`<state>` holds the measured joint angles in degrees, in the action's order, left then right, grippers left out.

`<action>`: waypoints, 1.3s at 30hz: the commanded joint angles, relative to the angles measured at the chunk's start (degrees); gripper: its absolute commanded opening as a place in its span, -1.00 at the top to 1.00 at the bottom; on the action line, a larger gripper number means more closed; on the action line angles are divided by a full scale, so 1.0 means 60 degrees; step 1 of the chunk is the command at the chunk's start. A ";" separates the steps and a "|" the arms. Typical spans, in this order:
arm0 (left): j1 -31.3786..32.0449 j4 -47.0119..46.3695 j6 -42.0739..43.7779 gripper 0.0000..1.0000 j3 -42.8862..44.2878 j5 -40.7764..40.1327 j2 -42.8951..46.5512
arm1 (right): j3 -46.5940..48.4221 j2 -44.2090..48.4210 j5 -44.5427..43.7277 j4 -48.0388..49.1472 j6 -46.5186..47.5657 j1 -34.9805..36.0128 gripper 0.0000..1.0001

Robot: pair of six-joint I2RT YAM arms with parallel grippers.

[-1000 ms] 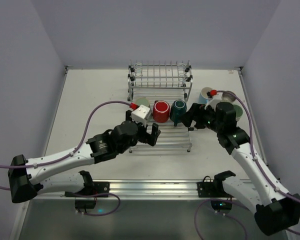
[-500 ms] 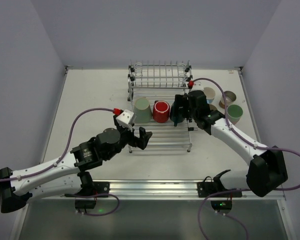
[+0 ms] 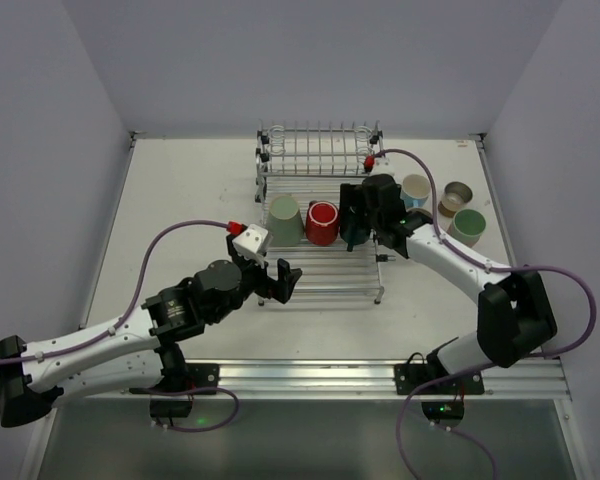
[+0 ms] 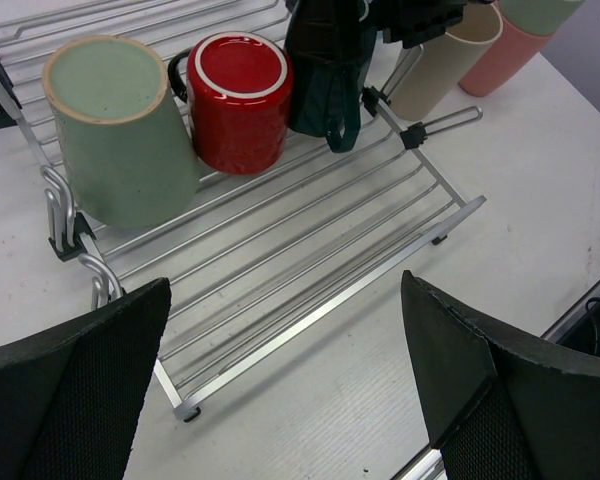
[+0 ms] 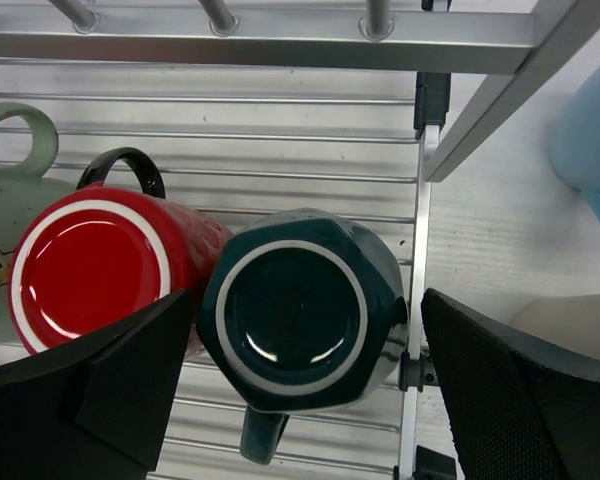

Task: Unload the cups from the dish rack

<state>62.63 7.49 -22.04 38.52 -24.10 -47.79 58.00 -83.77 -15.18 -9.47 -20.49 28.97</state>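
Three cups on the dish rack's (image 3: 320, 150) lower tray (image 4: 310, 270), all upside down in a row across its middle: sage green cup (image 4: 115, 130) on the left, red cup (image 5: 95, 265) in the middle, dark teal mug (image 5: 300, 320) on the right, handle pointing toward the arms. Red and teal look to be touching. Upper pronged shelf holds nothing. Right gripper (image 5: 308, 298) sits directly over the teal mug, jaws spread wide, one finger on either side of it. Can't tell if either finger makes contact; not clamped. Left gripper (image 4: 285, 283) hovers over the near-left part of the lower tray, jaws wide apart, nothing between them, short of the green cup. Off the rack, on the table (image 3: 180, 200) just to its right: light blue cup (image 3: 415, 188) nearest the rack, tan-brown cup (image 3: 456, 196) beside it, mint green cup (image 3: 469, 224) in front of that. Left wrist view also shows a beige cup (image 4: 445, 65) and a pink cup (image 4: 500, 60) in that cluster, beige close to the tray's corner.
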 commanded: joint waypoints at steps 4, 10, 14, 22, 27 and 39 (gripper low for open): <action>-0.0038 -0.0208 -0.0208 -1.00 0.0127 -0.0232 0.0011 | 0.0412 -0.0511 0.0040 0.0788 0.0192 0.0049 -0.87; -0.0038 -0.0193 -0.0208 -1.00 0.0230 -0.0232 -0.0091 | 0.0119 -0.0205 -0.0253 0.0978 0.0207 0.0050 -0.09; -0.0038 -0.0266 -0.0223 -1.00 0.0361 -0.0115 -0.0208 | -0.0144 0.0308 -0.0254 0.1052 0.0164 0.0064 0.33; -0.0038 -0.0764 -0.0500 -1.00 0.0479 0.0572 -0.0384 | -0.0993 0.2562 0.0522 0.1417 -0.0538 0.0050 0.66; -0.0038 -0.1071 -0.0910 -1.00 0.0626 0.1085 -0.0560 | -0.1652 0.3706 0.1383 0.1521 -0.1329 0.0050 0.81; -0.0038 -0.3605 -0.3413 -0.95 0.0362 0.2318 -0.1000 | -0.3206 0.5977 0.3833 0.3892 -0.4508 0.0049 0.79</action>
<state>62.63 -5.91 -35.66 39.86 -11.42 -53.87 38.04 -52.49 3.20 0.27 -39.75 29.21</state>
